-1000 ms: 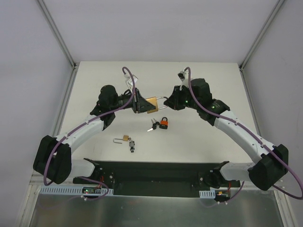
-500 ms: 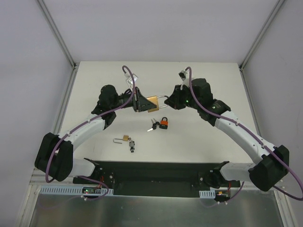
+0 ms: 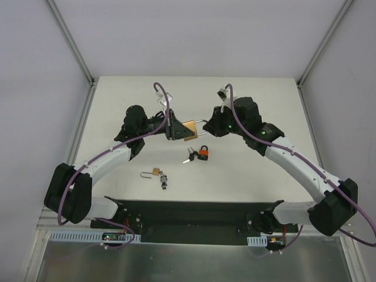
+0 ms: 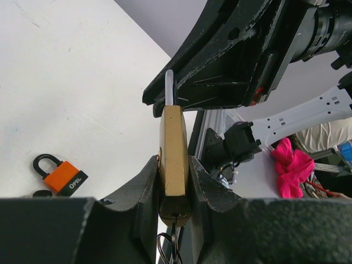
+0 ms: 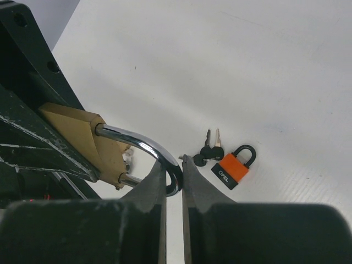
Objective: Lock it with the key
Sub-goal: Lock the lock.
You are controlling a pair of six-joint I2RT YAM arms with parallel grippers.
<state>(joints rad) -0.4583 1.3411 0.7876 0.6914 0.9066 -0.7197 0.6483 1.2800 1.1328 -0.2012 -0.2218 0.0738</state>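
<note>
A large brass padlock (image 3: 189, 128) hangs above the table between both grippers. My left gripper (image 4: 175, 181) is shut on its brass body (image 4: 175, 148), edge-on between the fingers. A dark key head (image 4: 175, 212) with a wire ring sticks out of the lock's underside. My right gripper (image 5: 174, 165) is shut on the chrome shackle (image 5: 140, 142), pinching the curved end. In the top view the left gripper (image 3: 176, 128) is on the lock's left and the right gripper (image 3: 210, 126) on its right.
An orange padlock (image 3: 204, 154) with three black-headed keys (image 3: 189, 157) lies on the white table just in front of the held lock. A small brass padlock (image 3: 154, 173) with keys (image 3: 164, 181) lies nearer the left arm's base.
The right wrist has barely moved. Both grippers still hold the brass padlock in the same place.
</note>
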